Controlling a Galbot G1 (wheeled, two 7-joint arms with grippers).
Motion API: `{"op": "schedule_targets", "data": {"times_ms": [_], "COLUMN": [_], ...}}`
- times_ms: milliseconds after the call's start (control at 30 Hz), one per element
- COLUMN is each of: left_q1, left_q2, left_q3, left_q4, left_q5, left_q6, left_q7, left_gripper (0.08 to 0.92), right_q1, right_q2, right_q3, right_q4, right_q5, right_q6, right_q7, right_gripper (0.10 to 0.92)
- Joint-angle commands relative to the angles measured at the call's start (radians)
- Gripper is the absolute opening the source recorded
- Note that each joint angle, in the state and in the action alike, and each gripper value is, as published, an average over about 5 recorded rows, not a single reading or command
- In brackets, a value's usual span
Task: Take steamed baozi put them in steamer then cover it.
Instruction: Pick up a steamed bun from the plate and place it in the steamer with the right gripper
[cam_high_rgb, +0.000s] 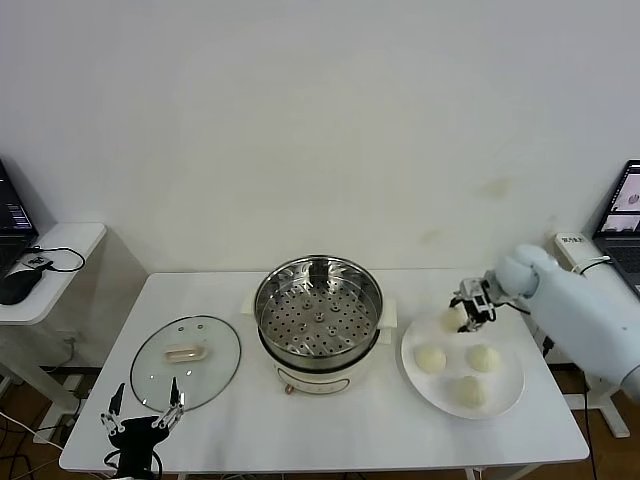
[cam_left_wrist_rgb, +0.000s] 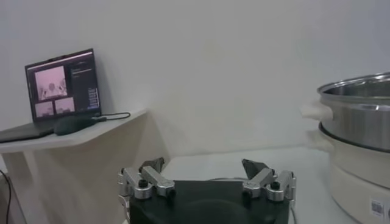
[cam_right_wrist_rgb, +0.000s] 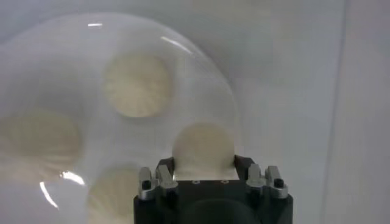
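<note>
Lifted above the plate's (cam_high_rgb: 505, 395) far edge, a round bun (cam_right_wrist_rgb: 203, 148) is pinched by the right gripper (cam_high_rgb: 470, 310). The empty steamer (cam_high_rgb: 318, 303) stands left; the lid (cam_high_rgb: 186, 361), handle crosswise, lies beyond. Left gripper (cam_high_rgb: 143, 412) spread wide.

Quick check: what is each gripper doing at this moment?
Left gripper: open, empty, near the glass lid.
Right gripper: shut on a baozi above the white plate.

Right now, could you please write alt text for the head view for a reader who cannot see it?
The right gripper is closed on a baozi above the plate edge; three more buns lie there. The empty steamer stands centre, the glass cover left of it, beside the open left gripper.
</note>
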Motion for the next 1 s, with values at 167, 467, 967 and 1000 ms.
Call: {"op": "schedule_targets", "data": {"times_ms": [167, 467, 967, 1000], "left_q1": [-0.014, -0.020, -0.014, -0.015], "left_q2": [0.016, 0.024, 0.028, 0.028], "left_q3": [0.001, -0.006, -0.024, -0.025], "left_q4": [0.005, 0.001, -0.020, -0.019], "left_q5": [-0.024, -0.042, -0.055, -0.055], "left_q6": [0.001, 0.000, 0.000, 0.000], "left_q7": [0.003, 0.005, 0.010, 0.010], "left_gripper": [0.823, 0.823, 0.823, 0.823], "right_q1": [0.367, 0.550, 0.490, 0.484], "right_q2": [0.046, 0.253, 0.518, 0.525], "right_q3": [-0.218, -0.399, -0.572, -0.581], "right_q4": [0.090, 0.085, 0.013, 0.010], "right_q5": [0.246, 0.333, 0.286, 0.247], "right_q6": [-0.035, -0.021, 0.147, 0.168], "right_q7": [0.003, 0.035, 0.100, 0.105], "right_gripper": [0.619, 0.619, 0.628, 0.628]}}
